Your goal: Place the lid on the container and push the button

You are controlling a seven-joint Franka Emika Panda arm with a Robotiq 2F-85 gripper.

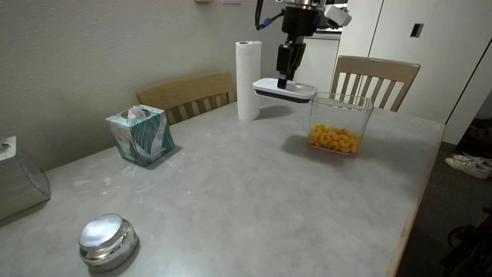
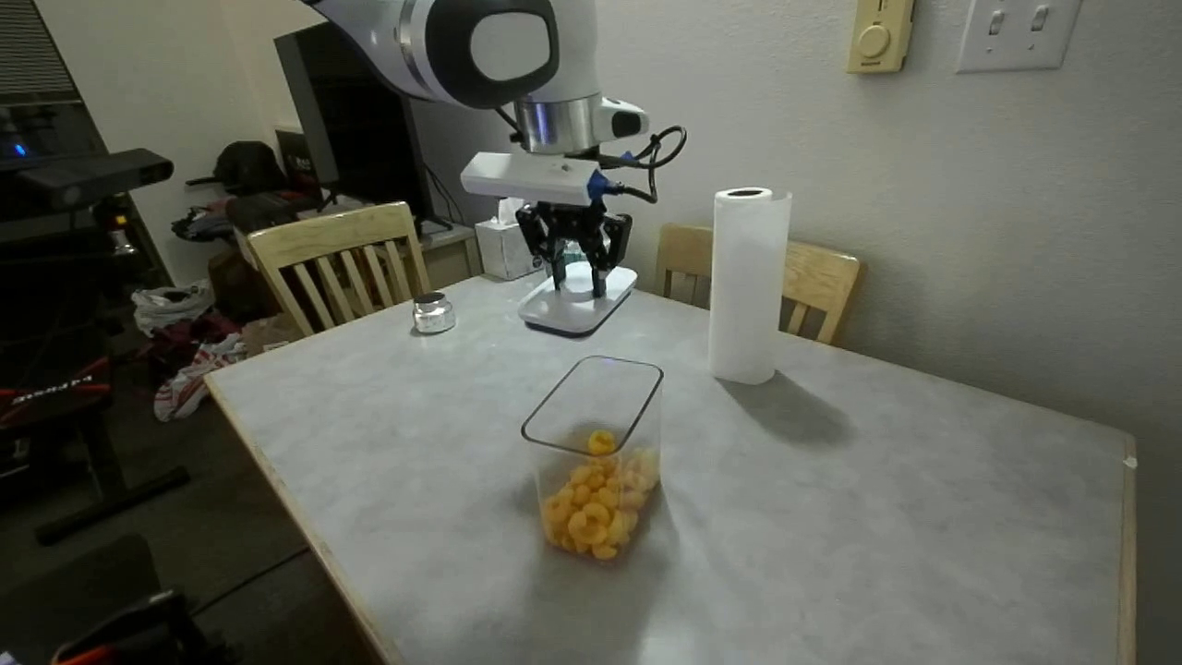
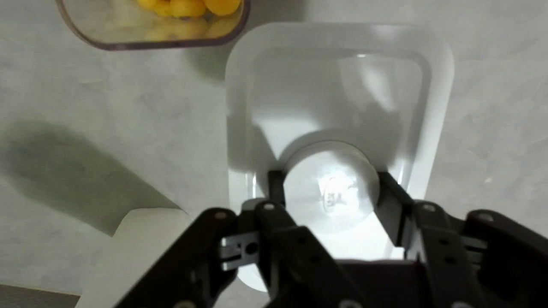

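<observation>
The white lid is off the table in my gripper. It also shows in an exterior view and in the wrist view. The gripper's fingers stand on either side of the round raised button and grip it. The lid looks roughly level, with a dark seal along its underside. The clear container stands upright and open on the table, with orange-yellow snack pieces at its bottom. In the wrist view, its near rim lies up and left of the lid. The lid is beside the container, not over it.
A paper towel roll stands close behind the lid and container. A teal tissue box, a grey tissue box and a round shiny metal object stand farther along the table. Chairs line the table's edges.
</observation>
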